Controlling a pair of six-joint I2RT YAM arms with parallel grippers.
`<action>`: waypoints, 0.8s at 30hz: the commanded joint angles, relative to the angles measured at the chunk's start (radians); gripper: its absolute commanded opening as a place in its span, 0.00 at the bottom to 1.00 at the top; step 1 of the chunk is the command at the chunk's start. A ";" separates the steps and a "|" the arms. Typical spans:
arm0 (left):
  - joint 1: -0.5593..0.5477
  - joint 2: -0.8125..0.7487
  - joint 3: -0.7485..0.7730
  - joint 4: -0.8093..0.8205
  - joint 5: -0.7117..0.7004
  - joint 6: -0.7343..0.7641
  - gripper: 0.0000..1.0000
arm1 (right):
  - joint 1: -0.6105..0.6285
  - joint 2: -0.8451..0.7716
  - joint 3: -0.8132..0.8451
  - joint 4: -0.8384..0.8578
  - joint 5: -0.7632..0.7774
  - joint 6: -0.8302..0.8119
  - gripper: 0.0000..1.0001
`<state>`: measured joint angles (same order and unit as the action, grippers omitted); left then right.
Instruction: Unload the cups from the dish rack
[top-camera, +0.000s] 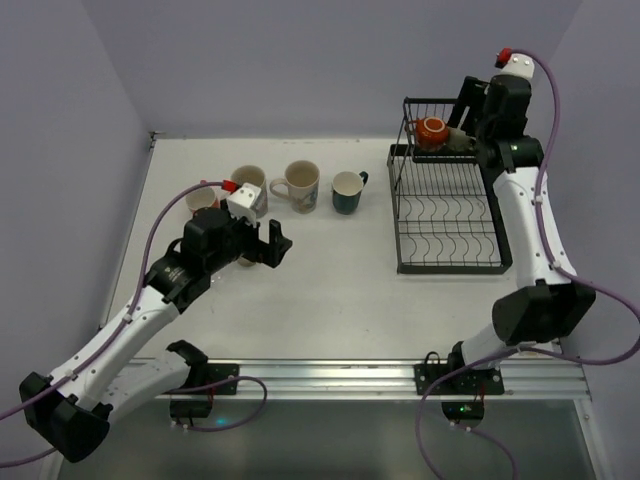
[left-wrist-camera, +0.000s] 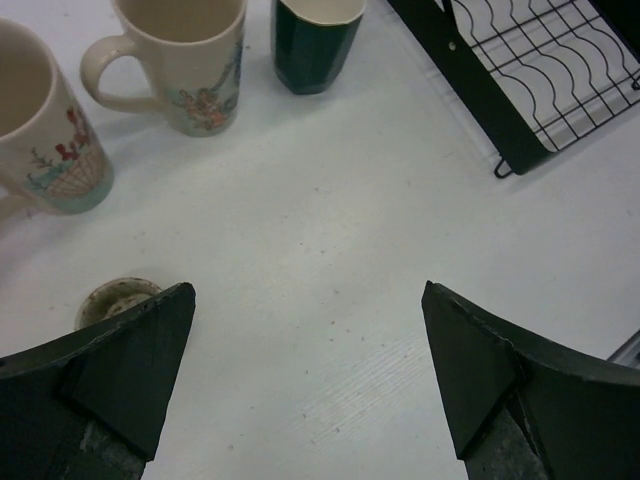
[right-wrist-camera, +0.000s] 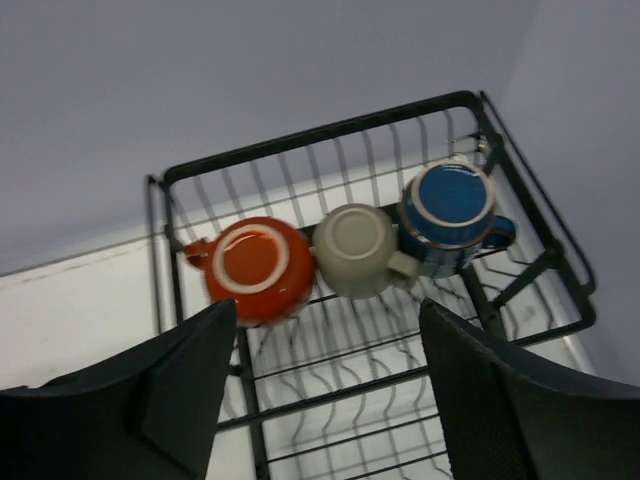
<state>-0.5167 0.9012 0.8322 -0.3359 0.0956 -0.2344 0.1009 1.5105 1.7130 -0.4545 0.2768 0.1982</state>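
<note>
The black wire dish rack (top-camera: 447, 240) stands at the right. In the right wrist view its upper basket (right-wrist-camera: 320, 135) holds three upside-down cups: orange-red (right-wrist-camera: 258, 268), small beige (right-wrist-camera: 358, 250) and dark blue (right-wrist-camera: 448, 215). The orange-red cup also shows from above (top-camera: 431, 130). My right gripper (right-wrist-camera: 328, 385) hangs open and empty above the basket, its fingers apart from the cups. My left gripper (top-camera: 275, 245) is open and empty over the table. Upright on the table are a patterned cream cup (left-wrist-camera: 190, 60), another patterned cup (left-wrist-camera: 45, 140) and a dark teal cup (left-wrist-camera: 315, 40).
A small cup rim (left-wrist-camera: 115, 298) sits right beside my left finger. Another cup (top-camera: 203, 203) is partly hidden behind the left arm's cable. The rack's lower tray (left-wrist-camera: 540, 90) shows only curved dividers. Walls close the table at back and sides.
</note>
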 joint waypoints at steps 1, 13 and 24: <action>-0.075 -0.004 -0.002 0.063 -0.033 0.047 1.00 | -0.073 0.081 0.114 -0.058 0.052 -0.056 0.78; -0.134 0.021 -0.002 0.054 -0.091 0.067 1.00 | -0.164 0.356 0.350 -0.099 0.096 -0.048 0.99; -0.132 0.071 0.002 0.058 -0.123 0.075 1.00 | -0.191 0.444 0.338 -0.096 0.091 -0.026 0.99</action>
<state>-0.6449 0.9672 0.8310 -0.3119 -0.0090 -0.1883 -0.0864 1.9587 2.0270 -0.5472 0.3538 0.1711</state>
